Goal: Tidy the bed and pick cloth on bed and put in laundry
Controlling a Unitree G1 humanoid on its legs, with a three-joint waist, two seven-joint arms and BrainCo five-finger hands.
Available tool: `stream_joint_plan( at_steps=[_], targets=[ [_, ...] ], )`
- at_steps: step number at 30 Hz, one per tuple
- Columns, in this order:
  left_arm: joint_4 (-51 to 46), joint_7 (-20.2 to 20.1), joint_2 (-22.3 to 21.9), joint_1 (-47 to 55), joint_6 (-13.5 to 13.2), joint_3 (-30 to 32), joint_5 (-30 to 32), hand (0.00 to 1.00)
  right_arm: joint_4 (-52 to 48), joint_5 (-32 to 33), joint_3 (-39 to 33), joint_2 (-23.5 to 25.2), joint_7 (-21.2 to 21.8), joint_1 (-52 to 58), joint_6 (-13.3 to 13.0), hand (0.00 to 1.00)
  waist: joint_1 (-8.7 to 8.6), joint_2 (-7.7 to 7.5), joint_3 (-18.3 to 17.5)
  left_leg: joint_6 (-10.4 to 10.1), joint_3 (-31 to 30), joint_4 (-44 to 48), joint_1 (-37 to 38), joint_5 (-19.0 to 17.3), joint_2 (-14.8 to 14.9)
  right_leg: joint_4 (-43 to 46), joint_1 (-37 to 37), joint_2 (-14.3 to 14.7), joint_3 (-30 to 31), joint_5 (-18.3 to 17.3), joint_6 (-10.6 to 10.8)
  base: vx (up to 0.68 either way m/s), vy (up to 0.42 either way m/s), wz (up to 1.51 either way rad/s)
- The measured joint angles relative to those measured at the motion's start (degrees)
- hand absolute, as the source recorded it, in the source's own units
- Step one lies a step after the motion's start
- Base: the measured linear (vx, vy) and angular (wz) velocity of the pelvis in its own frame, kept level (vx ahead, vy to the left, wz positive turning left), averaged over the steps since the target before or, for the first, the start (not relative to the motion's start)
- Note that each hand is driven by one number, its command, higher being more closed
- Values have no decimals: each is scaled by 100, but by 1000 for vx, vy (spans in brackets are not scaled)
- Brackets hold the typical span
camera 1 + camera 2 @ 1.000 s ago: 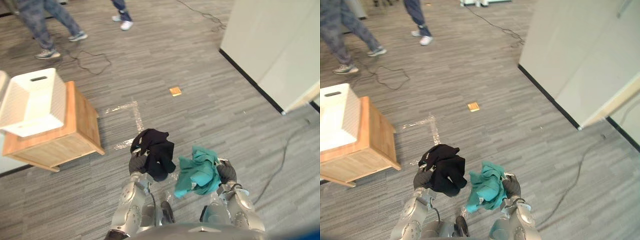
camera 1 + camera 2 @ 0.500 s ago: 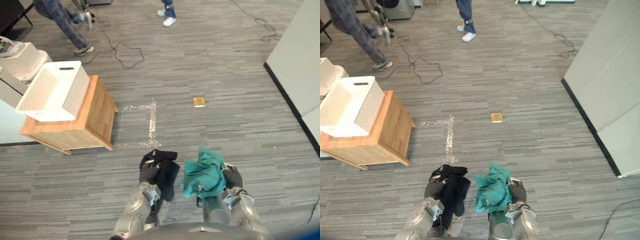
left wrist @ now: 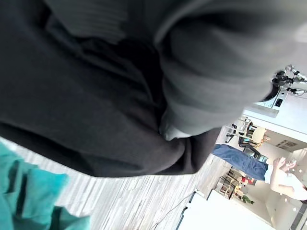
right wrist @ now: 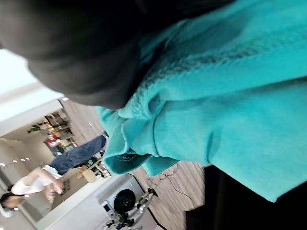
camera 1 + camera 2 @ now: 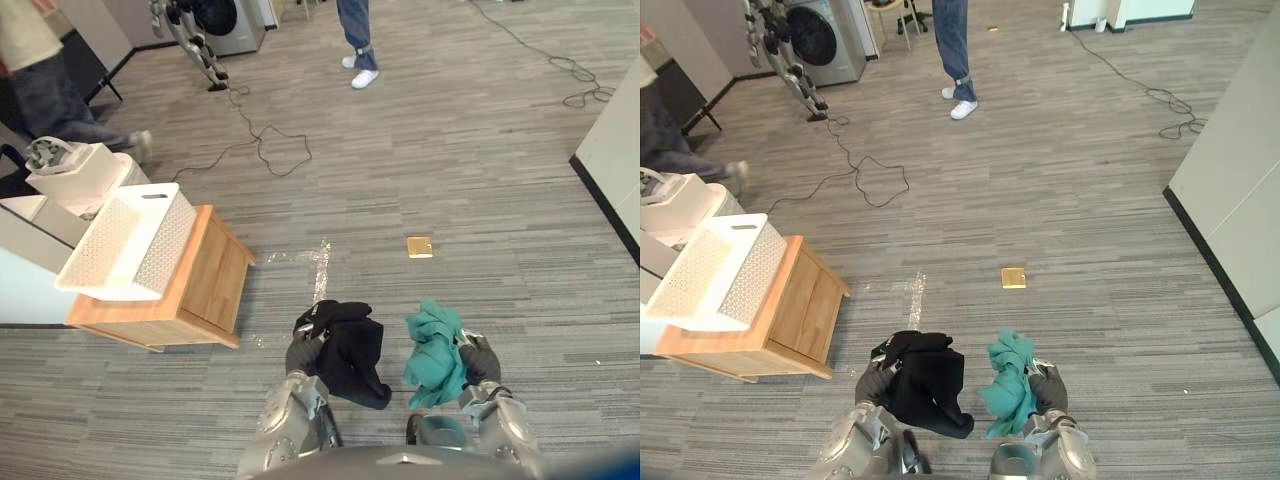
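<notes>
Cloths still clutched; the view has swung round.
The left hand (image 5: 303, 352) grips the black cloth (image 5: 350, 350), the right hand (image 5: 480, 362) the teal cloth (image 5: 435, 345); the white basket (image 5: 130, 240) sits well left of the left hand.

A grey plank floor (image 5: 480, 150) fills the scene. At left stands a low wooden table (image 5: 205, 290). A small tan square (image 5: 419, 247) lies at centre, with pale tape marks (image 5: 320, 265) beside it. A black cable (image 5: 270, 150) loops above. At top, a person's jeans-clad legs (image 5: 357, 35); another person (image 5: 45, 90) at upper left.
</notes>
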Motion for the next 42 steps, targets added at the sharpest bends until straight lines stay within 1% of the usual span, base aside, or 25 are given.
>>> stream_joint_plan(
  at_steps=[2,3,4,5,7,10,11,13,16,17,19,22,24,26,27,28,29,30,31,33,34,36,39,41,42],
  targets=[
    [-85,0,6,28,-1,-1,1,100,1,5,71,-26,0,2,-4,100,4,-26,16,-36,115,-663,-75,418,-13,-156,280,-20,-121,-65,177,508,148,15],
    [-126,-2,4,35,-41,-6,1,100,31,12,122,-86,1,2,-19,100,7,-13,9,-25,257,-1022,-90,703,36,-179,499,-17,-192,-205,419,474,214,9],
    [-122,-2,24,35,-88,-1,1,100,126,12,179,-138,-1,-35,-36,100,34,-23,-6,351,490,-972,-51,1155,118,-177,659,-59,-247,-324,605,462,223,7],
    [-122,-2,26,35,-101,7,0,100,176,13,197,-139,-1,-65,-39,100,38,-31,-44,524,606,-871,-47,1260,126,-174,702,-116,-279,-360,668,466,223,-1],
    [-122,-9,53,-124,-232,104,-6,100,462,13,366,-101,-4,-391,-51,100,155,-336,-102,897,749,-56,-371,546,11,-70,655,-443,-374,-272,916,471,228,-12],
    [-119,-18,44,-352,-215,120,7,100,552,12,452,-52,-46,-633,-58,100,246,-447,-116,1006,724,829,-461,-341,-110,791,557,-815,-450,-224,1045,500,278,13],
    [-119,-22,46,-357,-211,116,10,100,562,12,448,-30,-67,-643,-58,100,259,-463,-132,996,706,863,-414,-444,-172,1134,463,-917,-442,-210,1071,555,357,27],
    [-124,-37,155,-421,-163,79,41,100,558,-5,460,172,-166,-652,-59,100,238,-649,-240,1036,448,594,2,-669,-759,3830,-600,-1462,-112,54,942,479,280,63],
    [-124,-14,244,-417,-90,62,112,100,561,-60,548,238,-202,-619,-56,100,131,-620,-262,1196,95,197,533,-620,-1025,4957,-1233,-1288,16,-181,789,410,119,100],
    [-125,6,303,-406,-89,37,113,100,554,-60,571,311,-194,-528,-56,100,131,-568,-260,1191,-233,-138,936,-608,-1127,4853,-1712,-997,-11,-372,478,414,53,89],
    [-124,90,308,-386,-86,2,110,100,553,-62,579,305,-147,-500,-54,100,110,-518,-250,1180,-470,-299,1146,-602,-1159,4544,-1983,-839,-44,-534,405,387,11,92],
    [-120,236,315,-377,-77,-49,105,100,543,-50,579,258,109,-419,-41,100,-24,-319,-224,1011,-1195,-562,1591,-609,-1119,3017,-2472,-403,21,-556,326,392,-90,121],
    [2,238,346,-453,-74,-56,102,100,505,19,646,257,303,-396,3,100,-158,-257,-211,805,-1889,-527,1751,-725,-1023,1625,-2802,83,875,111,424,373,-208,135],
    [212,214,439,-529,-68,-195,122,100,389,70,749,267,328,-360,5,100,-211,-344,-234,574,-2413,-396,1739,-868,-1066,750,-2764,159,1555,690,666,336,-345,174],
    [214,169,562,-508,-69,-235,126,100,321,70,812,272,330,-367,5,100,-200,-461,-263,514,-2637,-176,1720,-1145,-1128,804,-2706,58,1772,1005,742,363,-487,209],
    [263,171,560,-480,-71,-241,126,100,315,73,835,215,340,-428,5,100,-202,-405,-271,444,-2797,-22,1727,-1331,-1041,1123,-2716,137,1735,1197,541,288,-427,141],
    [312,175,511,-480,-71,-247,125,100,314,75,822,148,339,-462,5,100,-171,-309,-284,379,-2816,14,1725,-1369,-968,1254,-2725,181,1651,1081,508,261,-392,94],
    [310,169,479,-285,-95,-247,123,100,303,86,821,5,337,-597,5,100,-27,-54,-380,302,-2744,180,1615,-1374,-700,1363,-2707,237,1310,845,333,249,-328,96],
    [314,150,487,-189,-96,-211,115,100,306,214,797,-10,308,-718,6,100,-34,-1,-360,136,-2464,608,1407,-1174,-583,1382,-2574,155,1034,696,231,243,-303,103],
    [318,69,482,-94,-94,-176,101,100,308,244,819,-38,302,-846,10,100,-32,19,-311,-60,-1745,1630,1020,-728,-265,1243,-2090,32,565,646,148,228,-303,130],
    [321,-5,457,-76,-89,-164,85,100,311,240,829,-55,299,-856,14,100,-5,-14,-246,-36,-1186,2305,825,-585,101,1056,-1647,9,257,583,52,184,-247,124],
    [319,-131,458,-73,-79,-158,53,100,321,224,825,-60,288,-909,15,100,41,-17,-247,143,-482,2574,754,-664,424,773,-1171,-52,-38,481,-49,151,-155,81],
    [309,-288,441,-91,-75,-152,-2,100,448,168,818,-73,293,-1081,13,100,2,-33,-245,200,168,1353,721,-689,316,594,-847,-306,-173,352,26,161,-52,43],
    [303,-286,373,-90,-76,-143,-6,100,574,163,819,-75,293,-1136,31,100,7,-27,-248,167,270,209,735,-370,102,538,-777,-442,-255,330,144,184,81,27],
    [285,-275,271,-71,-76,-141,-6,100,593,161,824,-90,298,-1112,55,100,-15,42,-288,174,261,-800,770,277,25,536,-706,-434,-342,272,299,200,132,28]
  ],
)
